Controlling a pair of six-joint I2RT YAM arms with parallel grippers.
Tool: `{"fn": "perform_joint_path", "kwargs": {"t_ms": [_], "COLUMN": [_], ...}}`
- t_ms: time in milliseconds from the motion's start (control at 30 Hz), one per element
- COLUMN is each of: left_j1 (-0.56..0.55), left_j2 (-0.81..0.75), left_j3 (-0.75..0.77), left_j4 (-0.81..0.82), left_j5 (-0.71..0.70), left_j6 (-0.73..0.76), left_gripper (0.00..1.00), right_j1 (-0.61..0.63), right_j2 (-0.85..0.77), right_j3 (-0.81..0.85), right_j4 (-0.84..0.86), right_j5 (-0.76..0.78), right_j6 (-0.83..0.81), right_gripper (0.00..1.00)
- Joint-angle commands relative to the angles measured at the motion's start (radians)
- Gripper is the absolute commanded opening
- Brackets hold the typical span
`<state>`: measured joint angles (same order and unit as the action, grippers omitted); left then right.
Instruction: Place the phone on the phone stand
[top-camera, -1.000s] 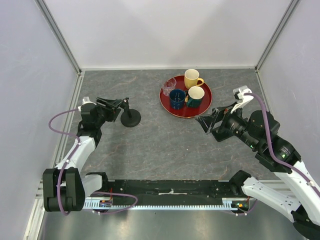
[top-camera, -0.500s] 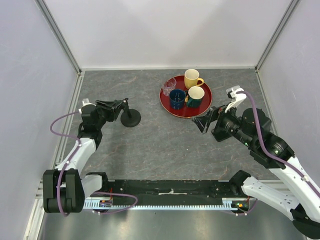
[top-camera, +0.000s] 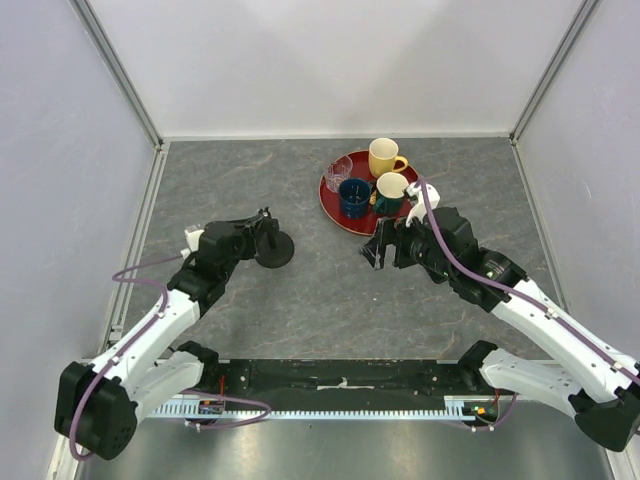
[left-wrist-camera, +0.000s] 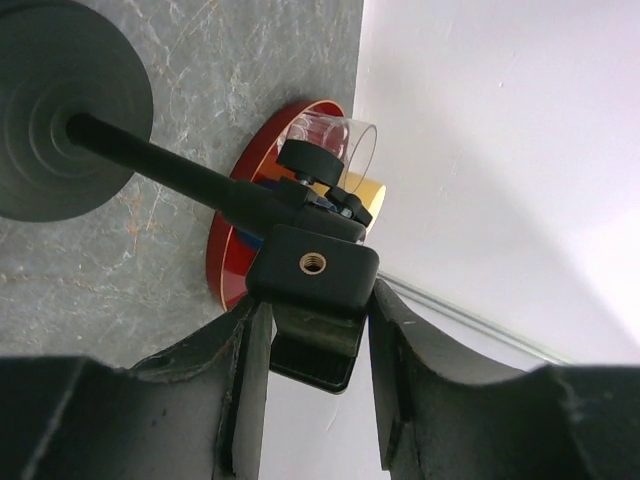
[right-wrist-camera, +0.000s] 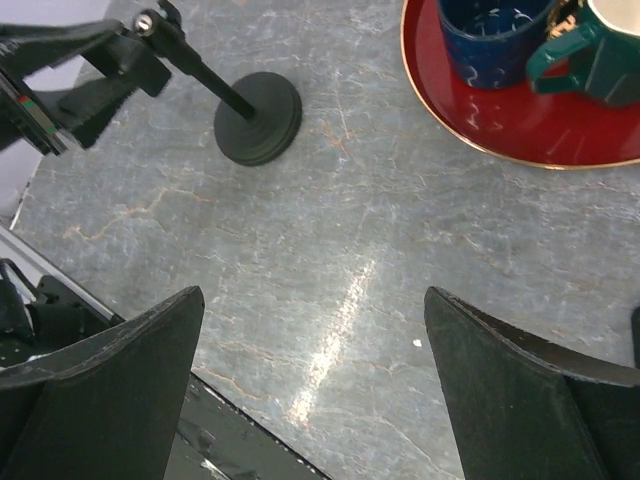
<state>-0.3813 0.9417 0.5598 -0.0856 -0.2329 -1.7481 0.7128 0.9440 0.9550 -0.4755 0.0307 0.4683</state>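
The phone stand has a black disc base (top-camera: 275, 250) on the table, left of centre. Its stem (left-wrist-camera: 160, 165) leans toward my left gripper (top-camera: 255, 228). In the left wrist view that gripper (left-wrist-camera: 313, 335) is shut on the stand's square cradle head (left-wrist-camera: 312, 265), with a finger pressed against each side. My right gripper (top-camera: 385, 245) hangs open over bare table at the middle, just in front of the red tray. Nothing lies between its fingers in the right wrist view (right-wrist-camera: 312, 300), which also shows the stand's base (right-wrist-camera: 258, 118). The black phone is on the table at the right, partly in view under my right arm.
A round red tray (top-camera: 330, 207) at the back centre-right carries a yellow mug (top-camera: 383, 157), a green mug (top-camera: 392, 190), a blue mug (top-camera: 354, 196) and a clear glass (top-camera: 339, 168). White walls close off the back and both sides. The arm bases' rail (top-camera: 340, 385) runs along the near edge.
The left jaws have closed onto the stand's head. The left arm has shifted right, and the base has slid slightly right and nearer. The right arm has swung left toward the table's middle.
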Motion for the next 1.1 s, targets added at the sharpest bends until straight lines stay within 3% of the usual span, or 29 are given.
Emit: {"fn": "perform_joint_path", "kwargs": {"t_ms": [0, 33, 67, 133, 167, 333, 533, 633, 733, 900, 1067], "left_j1": [-0.102, -0.102, -0.102, -0.102, -0.102, -0.100, -0.100, -0.100, -0.100, -0.100, -0.100], "left_j2": [0.023, 0.026, 0.025, -0.010, -0.033, -0.245, -0.481, -0.570, -0.571, -0.517, -0.472], "left_j3": [0.040, 0.046, 0.042, 0.025, 0.005, -0.043, 0.021, 0.057, 0.130, 0.230, 0.262], "left_j4": [-0.154, -0.154, -0.154, -0.122, -0.123, -0.192, -0.400, -0.453, -0.534, -0.566, -0.588], "left_j5": [-0.164, -0.152, -0.140, -0.117, -0.109, -0.025, -0.034, 0.042, 0.113, 0.208, 0.195], "left_j6": [-0.160, -0.137, -0.134, -0.058, -0.029, 0.191, 0.915, 1.144, 1.187, 1.205, 1.274], "left_gripper": [0.04, 0.14, 0.51, 0.88, 0.94, 0.96, 0.97, 0.98, 0.97, 0.96, 0.91], "right_j1": [0.031, 0.042, 0.053, 0.080, 0.086, 0.137, 0.234, 0.306, 0.344, 0.378, 0.382], "right_j2": [0.027, 0.036, 0.041, 0.061, 0.067, 0.111, 0.246, 0.349, 0.473, 0.611, 0.699], "right_j3": [0.005, 0.004, 0.002, 0.002, 0.001, -0.024, 0.019, 0.042, 0.091, 0.154, 0.214], "right_j4": [0.118, 0.130, 0.138, 0.150, 0.152, 0.198, 0.314, 0.427, 0.543, 0.713, 0.782], "right_j5": [0.000, 0.001, 0.008, 0.015, 0.021, 0.055, 0.167, 0.286, 0.310, 0.347, 0.351], "right_j6": [0.038, 0.038, 0.038, 0.036, 0.035, 0.007, -0.083, -0.151, -0.210, -0.264, -0.269], "right_gripper": [0.98, 0.98, 0.98, 0.98, 0.98, 0.98, 0.98, 0.98, 0.93, 0.75, 0.59]}}
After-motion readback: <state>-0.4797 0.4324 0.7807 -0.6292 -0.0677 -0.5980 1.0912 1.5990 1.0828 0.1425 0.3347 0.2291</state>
